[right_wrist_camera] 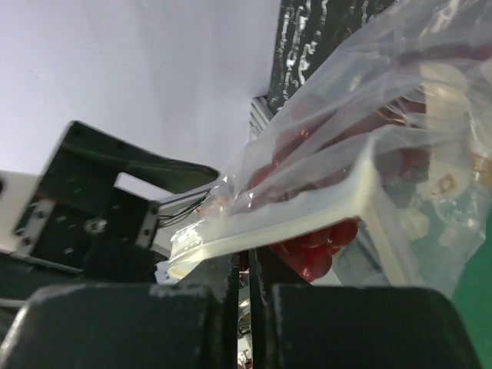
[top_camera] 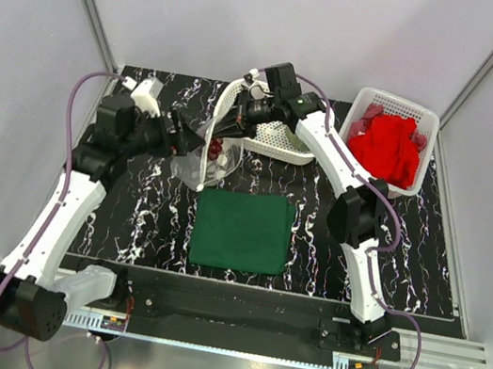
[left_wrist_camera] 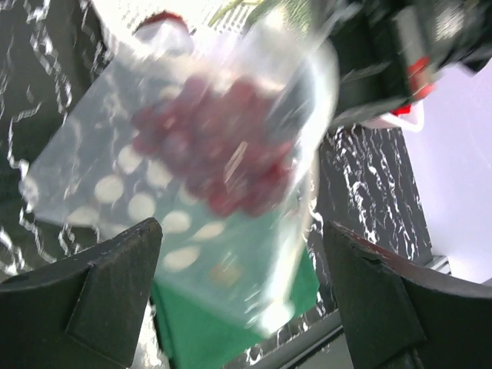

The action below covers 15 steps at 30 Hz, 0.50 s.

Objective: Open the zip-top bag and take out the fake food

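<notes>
Right wrist view: right gripper [right_wrist_camera: 250, 261] clamps the zip-top bag [right_wrist_camera: 346, 100] by its rim, left gripper [left_wrist_camera: 242, 231] gapes empty; seal seemingly closed, fake food [left_wrist_camera: 215, 146] not yet out

Left wrist view: the zip-top bag [left_wrist_camera: 215, 177] is motion-blurred and its top is cut off by the upper edge. The fake food [left_wrist_camera: 219, 146] reads as a blurred bunch of red grapes beside pale round slices, so I cannot count pieces. The green cloth [left_wrist_camera: 200, 342] is mostly hidden behind the bag. Right wrist view: the bag runs off the right edge, and I cannot see how much zip strip sits inside the right claw [right_wrist_camera: 247, 265]. Overhead, the contents are too small to sort.
</notes>
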Motion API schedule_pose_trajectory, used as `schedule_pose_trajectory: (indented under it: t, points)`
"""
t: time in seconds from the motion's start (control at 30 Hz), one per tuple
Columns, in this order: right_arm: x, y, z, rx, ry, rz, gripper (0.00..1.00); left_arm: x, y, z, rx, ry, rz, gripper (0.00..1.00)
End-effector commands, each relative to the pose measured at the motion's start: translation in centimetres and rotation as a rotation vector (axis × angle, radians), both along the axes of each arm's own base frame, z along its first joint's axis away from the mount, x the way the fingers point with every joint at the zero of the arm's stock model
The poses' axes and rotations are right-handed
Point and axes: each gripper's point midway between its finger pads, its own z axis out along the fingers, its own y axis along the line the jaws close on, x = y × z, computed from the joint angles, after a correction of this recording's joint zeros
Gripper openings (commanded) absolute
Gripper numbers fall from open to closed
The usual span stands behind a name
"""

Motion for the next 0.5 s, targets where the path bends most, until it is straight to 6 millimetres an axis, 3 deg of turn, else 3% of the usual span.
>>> schedule_pose_trajectory:
  t: [0.0,0.23,0.47]
  points:
    - [-0.9,-0.4,1.3,-0.043,-0.092,-0.004,0.00,2.3,-0.7,2.1,0.002,-0.049,0.036,0.90]
    - [-2.2,0.0,1.4,-0.057,-0.100,0.011,0.00,4.0,-0.3,0.7,0.057,-0.008,0.072,0.88]
    - [-2.7,0.0,1.7,-0.066,-0.108,0.011,0.00,4.7,-2.4,1.3,-0.016,0.029,-0.009,0.88]
